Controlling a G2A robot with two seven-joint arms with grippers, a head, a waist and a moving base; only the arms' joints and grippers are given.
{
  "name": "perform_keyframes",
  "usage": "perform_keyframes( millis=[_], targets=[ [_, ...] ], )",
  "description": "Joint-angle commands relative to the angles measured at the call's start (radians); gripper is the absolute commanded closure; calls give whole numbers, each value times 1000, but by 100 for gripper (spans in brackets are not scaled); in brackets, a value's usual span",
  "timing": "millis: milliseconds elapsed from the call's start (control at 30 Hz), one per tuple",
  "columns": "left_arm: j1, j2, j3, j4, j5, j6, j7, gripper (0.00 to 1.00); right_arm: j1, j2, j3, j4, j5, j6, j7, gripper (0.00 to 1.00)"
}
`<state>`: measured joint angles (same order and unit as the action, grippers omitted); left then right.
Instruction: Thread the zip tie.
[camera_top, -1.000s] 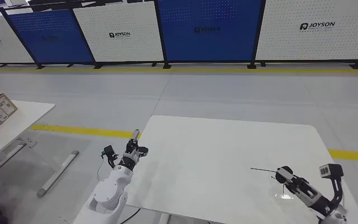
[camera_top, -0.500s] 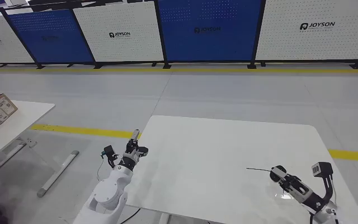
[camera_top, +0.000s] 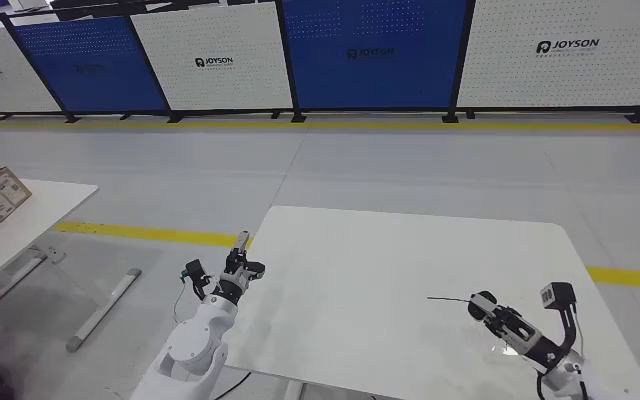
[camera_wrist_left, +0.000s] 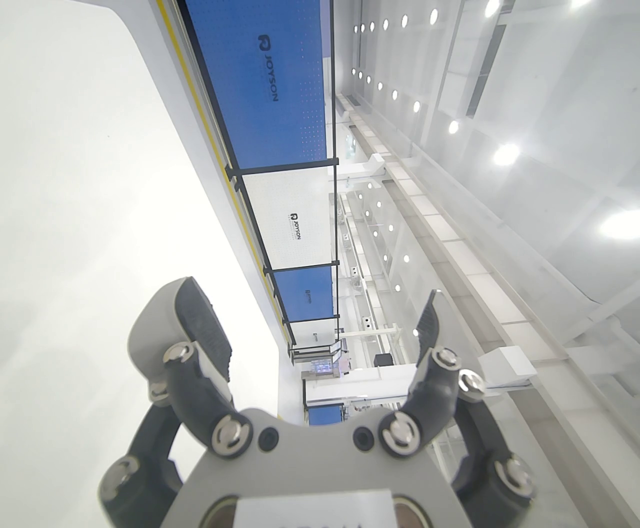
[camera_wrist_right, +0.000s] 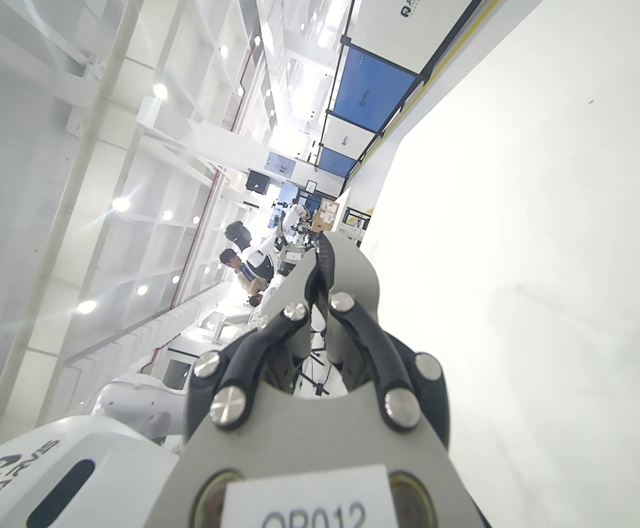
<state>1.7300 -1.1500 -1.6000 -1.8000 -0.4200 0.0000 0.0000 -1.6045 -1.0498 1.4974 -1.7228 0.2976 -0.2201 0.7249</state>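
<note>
Top view: right claw (camera_top: 476, 301) clamps zip tie (camera_top: 447, 299).

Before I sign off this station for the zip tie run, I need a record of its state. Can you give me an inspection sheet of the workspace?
Surface: white table, plain top.
Job's things: zip tie, thin and black, sticking out of the right gripper over the table.
Clutter: nothing seen.
Grippers: left gripper open, at the table's left edge; right gripper shut on the zip tie.
Cables: thin lead looped beside the left arm's wrist.
Surroundings: pegboard panels, blue and white; yellow floor line; second table.
</note>
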Motion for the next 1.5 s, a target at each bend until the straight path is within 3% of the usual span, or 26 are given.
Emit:
perform_keyframes(
  millis=[0,100,333,433,533,633,1033,1200,1333,1367,1467],
  targets=[
    [0,0,0,0,0,0,0,0,-1,0,1,0,1,-1,0,100],
    [0,0,6,-2,-4,1,-13,0,-1,0,1,0,1,-1,0,100],
    [13,3,62,-62,26,-11,-220,0,-1,0,1,0,1,-1,0,100],
    [-2,2,115,-68,29,13,-289,0,-1,0,1,0,1,-1,0,100],
    [-27,0,163,-46,51,36,-328,0,-1,0,1,0,1,-1,0,100],
    [-45,-2,193,-18,59,48,-328,0,-1,0,1,0,1,-1,0,100],
    [-47,-3,196,-15,44,46,-344,0,-1,-3,-13,-8,4,-17,-21,100],
    [-46,9,186,1,-19,21,-582,0,4,-13,-34,25,96,-116,-40,100],
    [-59,22,200,12,3,-5,-803,0,10,-22,-58,25,122,-120,-47,100],
    [-63,25,204,18,14,-9,-832,0,11,-24,-67,26,113,-120,-45,100],
    [-76,25,205,31,31,-20,-791,0,13,-25,-71,28,103,-120,-45,100]
  ],
)
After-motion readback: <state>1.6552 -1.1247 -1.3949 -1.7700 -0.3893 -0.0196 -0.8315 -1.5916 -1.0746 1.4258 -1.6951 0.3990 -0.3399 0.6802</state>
